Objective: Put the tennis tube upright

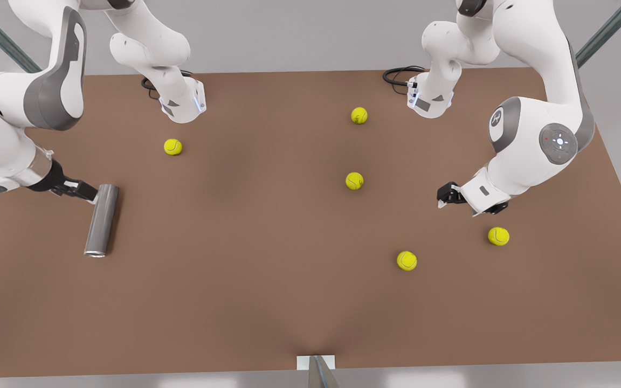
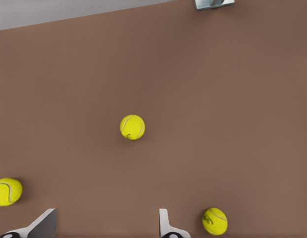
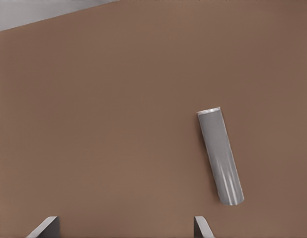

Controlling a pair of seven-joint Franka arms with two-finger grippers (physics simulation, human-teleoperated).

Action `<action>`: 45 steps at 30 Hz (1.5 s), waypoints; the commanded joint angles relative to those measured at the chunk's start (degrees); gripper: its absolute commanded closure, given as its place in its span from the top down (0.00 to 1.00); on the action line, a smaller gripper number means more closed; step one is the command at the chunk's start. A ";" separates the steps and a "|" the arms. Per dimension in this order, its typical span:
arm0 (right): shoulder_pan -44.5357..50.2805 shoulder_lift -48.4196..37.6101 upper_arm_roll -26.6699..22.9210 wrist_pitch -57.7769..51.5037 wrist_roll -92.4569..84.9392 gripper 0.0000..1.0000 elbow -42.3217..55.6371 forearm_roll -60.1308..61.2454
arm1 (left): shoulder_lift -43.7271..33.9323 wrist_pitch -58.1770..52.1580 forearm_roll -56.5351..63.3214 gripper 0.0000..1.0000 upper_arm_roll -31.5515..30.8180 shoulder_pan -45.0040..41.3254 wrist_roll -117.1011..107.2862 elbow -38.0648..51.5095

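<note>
A: Jaws first. On the front view's left?

B: That is the right gripper (image 1: 87, 193). Its fingers (image 3: 46, 226) are spread wide with nothing between them. From the front it sits just at the far end of the tennis tube (image 1: 101, 220), but its wrist view shows the tube lying ahead of the fingertips and apart from them.

A: And the tube itself?

B: It is on its side at the table's (image 1: 246, 307) nine o'clock, with its length running roughly twelve to six and the lighter rim at the six o'clock end. It is not upright yet.

A: Why is the arm so low?

B: The forearm slants down and in from nine o'clock, with the hand tipped towards the tube's far end. I'd say it is lining up to close across the body and tip the tube up.

A: Further right?

B: Five tennis balls (image 1: 354, 180) are scattered from eleven o'clock round to four, all well apart from the tube.

A: The other arm?

B: The left gripper (image 1: 443, 198) hangs idle near three o'clock, wrist bent over and pointing down at the table. Its jaws are open and empty, with a ball lying near either side in its wrist view.
</note>
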 commanded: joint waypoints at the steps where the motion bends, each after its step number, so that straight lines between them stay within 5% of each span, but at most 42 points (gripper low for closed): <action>1: -0.26 0.06 0.00 2.30 -7.62 1.00 0.34 0.18 | -0.06 0.08 0.17 1.00 0.01 0.00 0.95 0.03; 9: -0.17 2.35 0.53 2.56 -11.66 1.00 1.30 0.44 | 0.73 -2.47 0.17 1.00 1.85 0.09 -0.02 -0.50; 11: -0.09 3.93 0.62 3.88 -11.75 1.00 1.30 0.18 | -4.19 -3.53 -0.18 1.00 2.21 0.09 0.07 -0.06; 15: -0.78 7.62 0.35 4.85 -18.95 1.00 0.34 0.18 | -0.06 -2.74 -0.18 1.00 -0.15 -1.75 -0.63 0.38; 19: -9.40 5.69 0.18 7.74 -23.35 1.00 -11.78 -0.17 | 0.73 -3.26 0.08 1.00 -0.25 -2.02 -2.92 0.12; 24: -13.62 3.75 0.26 27.70 -31.08 1.00 -30.51 -0.08 | 1.34 -2.03 0.26 1.00 -0.25 -2.02 -3.01 1.26; 28: -20.39 13.68 0.18 36.31 -38.91 1.00 -29.28 -0.35 | 0.90 -5.90 -0.01 1.00 -0.34 -2.20 -8.63 0.65; 37: -20.30 25.90 0.18 36.67 -38.29 1.00 -18.91 -1.84 | 1.96 -3.53 0.26 1.00 0.36 -1.41 -8.72 0.82; 45: -20.13 27.13 0.79 34.03 -38.03 1.00 -20.23 -2.72 | 1.78 -4.32 0.17 1.00 0.19 -1.58 -9.77 0.73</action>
